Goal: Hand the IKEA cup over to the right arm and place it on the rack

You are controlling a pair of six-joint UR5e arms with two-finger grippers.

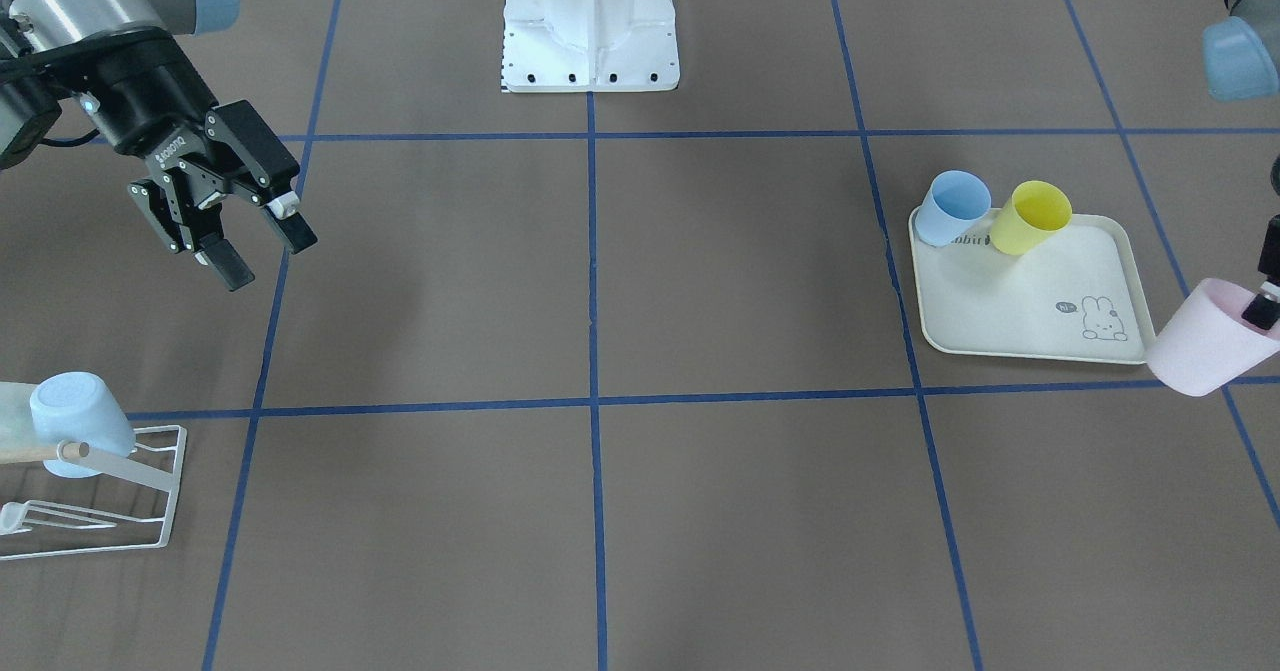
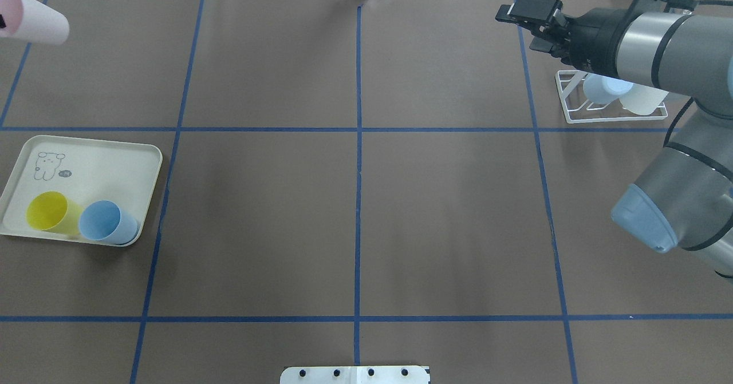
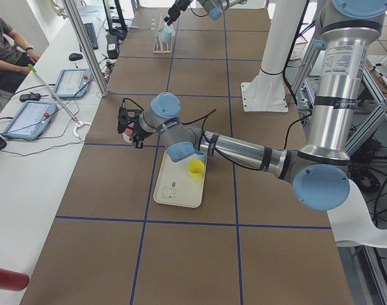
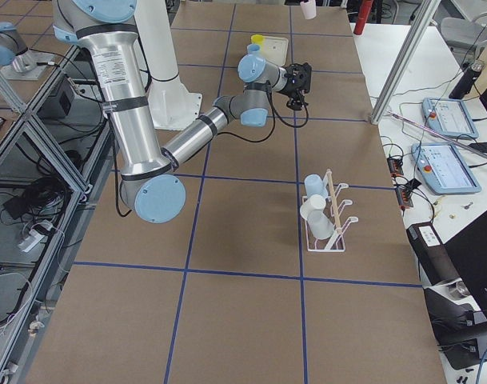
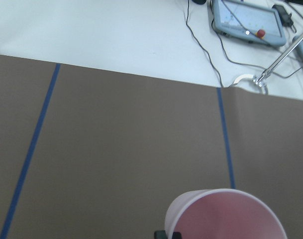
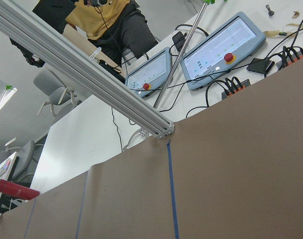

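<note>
Clamped in the left gripper: the pink IKEA cup, pinched by its wall, with one black finger dipped inside the mouth and the other out of sight behind the rim. Carried tilted, mouth up toward the wrist, base slanting down and inward along the table. Held clear of the cream rabbit-print tray, off its corner on the operators' side (overlapping that corner in the front-facing view, but plainly apart from it in the overhead one).

On the tray, along the edge nearest the robot's base: a yellow cup and a sky-blue cup, mouths up, side by side, the blue one in the corner.

At the other end of the brown table: the right gripper, raised above the surface, angled down and inward, fingers spread wide apart with nothing between them.

Beyond it toward the operators, near the table's edge: the white wire rack with its wooden dowel. Hung on its prongs: a pale blue cup, base turned outward, and beside it a white cup, half cut off at the frame's edge in the front-facing view. Well apart from the pink cup, the whole table between them.
</note>
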